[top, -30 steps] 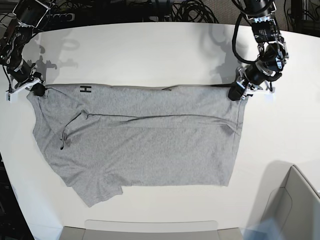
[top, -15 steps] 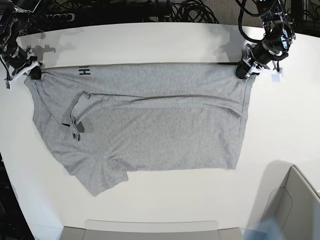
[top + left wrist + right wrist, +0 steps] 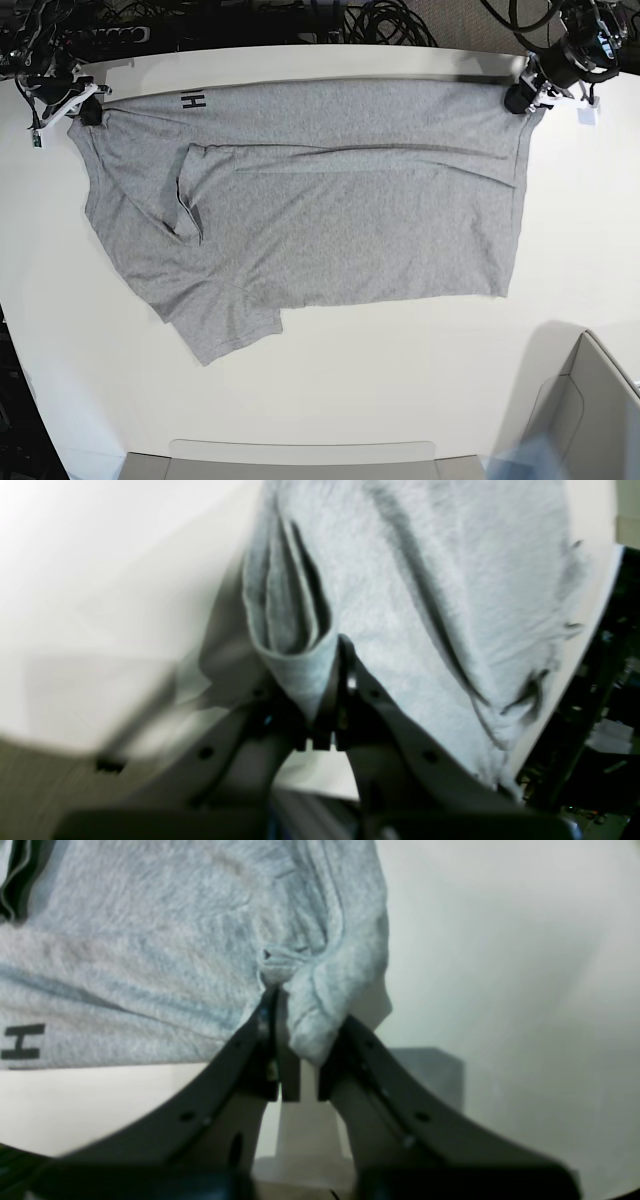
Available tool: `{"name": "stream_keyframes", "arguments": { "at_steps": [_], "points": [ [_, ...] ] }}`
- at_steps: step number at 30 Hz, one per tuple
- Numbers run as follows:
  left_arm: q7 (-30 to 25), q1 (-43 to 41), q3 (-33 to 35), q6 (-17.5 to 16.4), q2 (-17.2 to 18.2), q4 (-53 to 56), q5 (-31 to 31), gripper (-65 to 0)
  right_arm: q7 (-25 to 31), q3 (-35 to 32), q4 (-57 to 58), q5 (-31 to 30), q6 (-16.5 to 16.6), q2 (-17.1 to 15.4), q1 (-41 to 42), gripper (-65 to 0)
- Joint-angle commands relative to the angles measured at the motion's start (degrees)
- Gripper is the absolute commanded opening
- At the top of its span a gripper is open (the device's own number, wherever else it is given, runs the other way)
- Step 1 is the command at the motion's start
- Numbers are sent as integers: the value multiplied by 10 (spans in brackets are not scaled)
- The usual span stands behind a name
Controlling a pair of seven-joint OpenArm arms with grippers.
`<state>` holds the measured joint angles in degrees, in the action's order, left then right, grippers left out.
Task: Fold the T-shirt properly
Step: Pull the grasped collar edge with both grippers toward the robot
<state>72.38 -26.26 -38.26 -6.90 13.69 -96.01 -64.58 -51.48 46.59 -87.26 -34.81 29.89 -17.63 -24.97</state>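
Base view is showing the white worktop [image 3: 330, 390] carrying the T-shirt [image 3: 330, 210], which is lying spread out with its long axis running left to right across the picture. Its far edge is being stretched into a nearly straight line close to the worktop's far edge, between the two grippers. A sleeve [image 3: 225, 325] is pointing toward the near left, and black letters [image 3: 192, 101] are showing on the far edge near the left corner. A long crease is running across the upper part of the cloth.

Compared with the picture of one second ago, the whole garment is lying farther from the camera: the stretched edge was then about the middle of the worktop's far half, and now it is almost at the far rim. Both arms have moved back with it, and the cloth is looking flatter.

Next, the left gripper [image 3: 520, 97], on the right of the base view, is holding the far right corner; in the left wrist view its fingers [image 3: 325, 700] are closed narrowly on a bunched fold of grey cloth. The right gripper [image 3: 85, 108], at the far left corner, is doing the same; in the right wrist view its fingers [image 3: 295, 1040] are pinching a thick lump of cloth, with the letter H [image 3: 22, 1041] beside.
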Motion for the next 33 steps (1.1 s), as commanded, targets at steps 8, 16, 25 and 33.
{"name": "stream_keyframes", "arguments": {
  "at_steps": [8,16,25,33],
  "points": [
    [-5,-42,-7,0,9,-10,-3,-650,-11,6,-6,15,-1,-14,-22,-650],
    [-5,-39,-18,0,11,-8,-2,-650,-9,5,-6,15,-1,-11,-32,-650],
    [-5,-49,-19,1,12,-56,-2,-429,-9,6,-7,14,-1,-10,-33,-501],
    [-4,-53,-25,2,12,-92,-2,-442,-11,27,-72,14,-1,11,-50,-389]
  ]
}}
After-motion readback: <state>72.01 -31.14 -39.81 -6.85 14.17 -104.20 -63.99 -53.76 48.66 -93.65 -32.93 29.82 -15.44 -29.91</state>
